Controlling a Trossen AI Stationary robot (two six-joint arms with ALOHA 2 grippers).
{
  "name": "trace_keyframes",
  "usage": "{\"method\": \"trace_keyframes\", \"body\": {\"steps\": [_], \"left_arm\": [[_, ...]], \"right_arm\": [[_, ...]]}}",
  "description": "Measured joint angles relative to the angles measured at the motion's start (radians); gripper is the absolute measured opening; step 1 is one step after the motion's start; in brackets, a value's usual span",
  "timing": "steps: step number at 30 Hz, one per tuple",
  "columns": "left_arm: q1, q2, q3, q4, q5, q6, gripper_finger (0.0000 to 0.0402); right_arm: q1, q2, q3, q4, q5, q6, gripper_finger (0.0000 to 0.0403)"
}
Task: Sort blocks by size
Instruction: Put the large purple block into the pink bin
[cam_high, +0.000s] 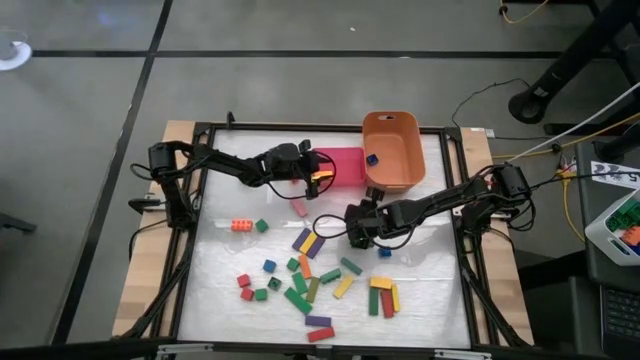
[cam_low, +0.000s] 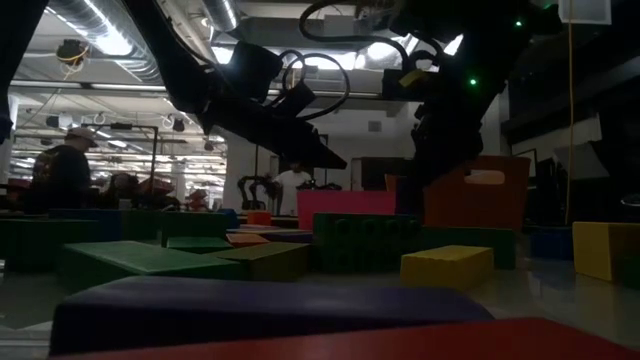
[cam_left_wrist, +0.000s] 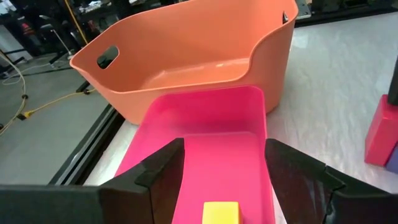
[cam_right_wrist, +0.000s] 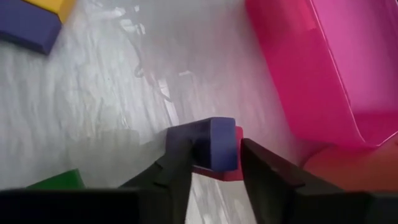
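Two end effectors busy | right end effector (cam_right_wrist: 214, 163) has purple block and red block together between fingers | left end effector (cam_left_wrist: 224, 165) spread over pink tray (cam_left_wrist: 205, 134), yellow block (cam_left_wrist: 221, 213) between fingers | blocks (cam_high: 318, 290) likely light, rigid, smooth; grip flat opposite faces

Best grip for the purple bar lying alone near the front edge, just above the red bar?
Take the purple bar across its short width at mid-length, coming straight down from above. It lies flat, long axis left-right, with bare table along both long sides; the red bar sits just below, so keep the fingers narrow. Left gripper is over the pink tray.
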Motion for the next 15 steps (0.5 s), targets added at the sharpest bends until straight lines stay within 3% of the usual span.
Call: {"method": "trace_keyframes", "body": {"steps": [9, 15], "left_arm": [[0.0, 0.0, 0.0, 0.0, 0.0, 0.0, 0.021], [0.0, 0.0, 0.0, 0.0, 0.0, 0.0, 0.021]], "right_arm": [[0.0, 0.0, 0.0, 0.07, -0.001, -0.053, 0.0064], [-0.005, -0.002, 0.006, 0.146, -0.019, -0.13, 0.0063]]}}
